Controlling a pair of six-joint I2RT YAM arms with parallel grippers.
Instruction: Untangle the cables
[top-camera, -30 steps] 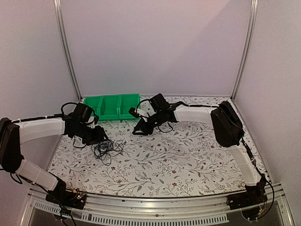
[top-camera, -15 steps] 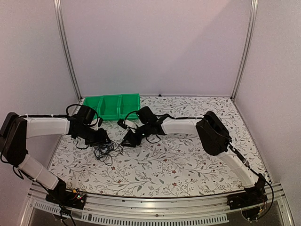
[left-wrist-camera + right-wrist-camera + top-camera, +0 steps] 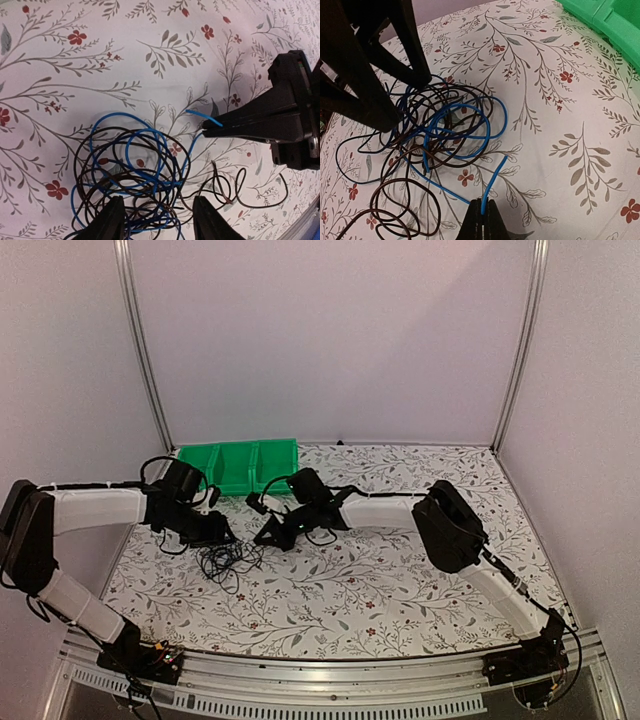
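Cables tangled on table, just left of centre. Right gripper pinched shut on blue wire end; left gripper open over bundle. Risk: unpinned pile drags along when pulled, knots tightening.

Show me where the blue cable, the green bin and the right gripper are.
blue cable [image 3: 204, 116], left wrist view, its free end.
green bin [image 3: 236, 485], top external view, front wall.
right gripper [image 3: 481, 204], right wrist view, at its shut fingertips.
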